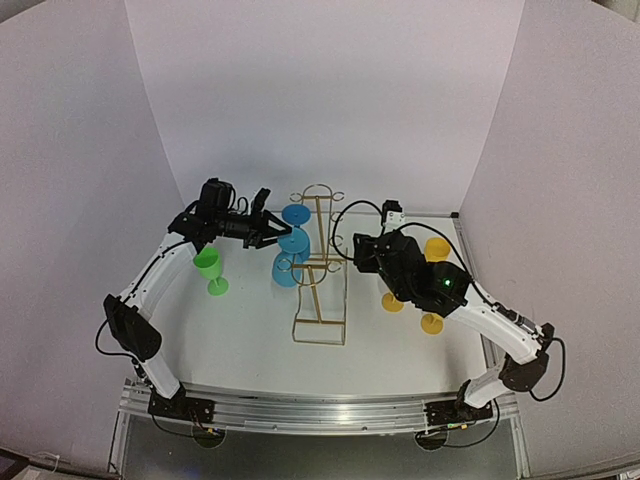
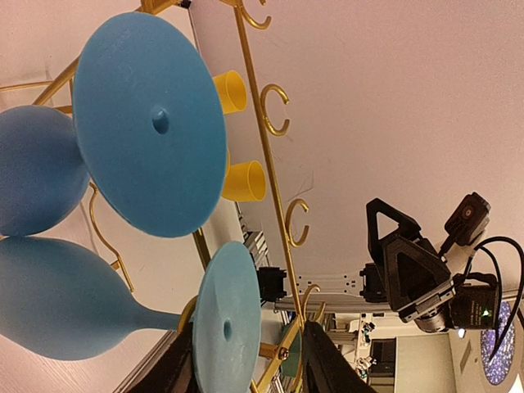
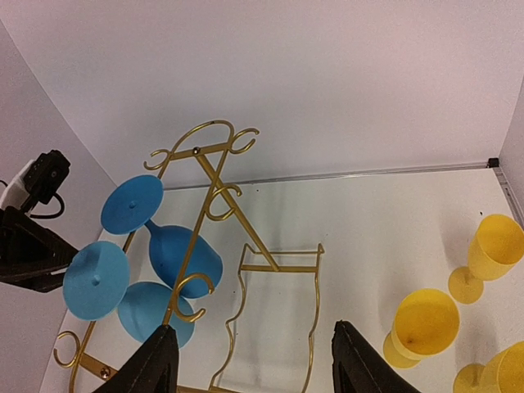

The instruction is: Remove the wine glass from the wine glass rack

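Where gold-wire rack (image 1: 320,270) curls, 2 smooth blue glasses (image 1: 293,243) hang.

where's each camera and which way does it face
Top external: high behind the robot, looking down at the wine glass rack; left arm and right arm show.
Left wrist: faces right, past blue glasses toward the right arm; left tool at bottom.
Right wrist: faces the rack and back wall; right tool at bottom.
Both wrist views share rack, blue glasses, yellow glasses.
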{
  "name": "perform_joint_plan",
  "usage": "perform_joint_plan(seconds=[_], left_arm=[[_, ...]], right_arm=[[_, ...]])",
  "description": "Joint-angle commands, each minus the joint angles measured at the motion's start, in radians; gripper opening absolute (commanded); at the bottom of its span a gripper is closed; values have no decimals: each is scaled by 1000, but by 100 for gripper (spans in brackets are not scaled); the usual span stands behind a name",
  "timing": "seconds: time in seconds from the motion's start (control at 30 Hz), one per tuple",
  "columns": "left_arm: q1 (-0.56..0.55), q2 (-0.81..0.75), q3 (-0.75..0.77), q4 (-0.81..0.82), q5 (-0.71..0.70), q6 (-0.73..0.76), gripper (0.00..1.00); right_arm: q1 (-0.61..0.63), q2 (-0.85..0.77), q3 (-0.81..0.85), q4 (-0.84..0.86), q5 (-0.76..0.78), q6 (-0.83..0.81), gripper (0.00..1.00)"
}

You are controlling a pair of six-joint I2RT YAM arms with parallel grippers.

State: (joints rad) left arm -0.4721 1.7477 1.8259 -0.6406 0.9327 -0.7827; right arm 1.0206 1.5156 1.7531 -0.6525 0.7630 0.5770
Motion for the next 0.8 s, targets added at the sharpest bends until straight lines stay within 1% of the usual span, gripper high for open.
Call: perform_joint_plan(seconds=[0.0, 0.23, 0.33, 0.53, 0.77], left_arm=[[-1, 25, -16, -127, -51, 19, 43], [-10, 48, 43, -159, -92, 56, 51], [-14, 60, 62, -187, -113, 79, 52], [-19, 67, 46, -207, -121, 87, 53], [-19, 77, 48, -241, -132, 117, 60]], right_arm=[[0, 21, 51, 4, -4, -17, 59], [0, 38, 73, 4, -11, -32, 59], [0, 42, 79, 4, -14, -35, 59], [0, 43, 84, 4, -13, -41, 59], [0, 45, 90, 4, -16, -49, 59]])
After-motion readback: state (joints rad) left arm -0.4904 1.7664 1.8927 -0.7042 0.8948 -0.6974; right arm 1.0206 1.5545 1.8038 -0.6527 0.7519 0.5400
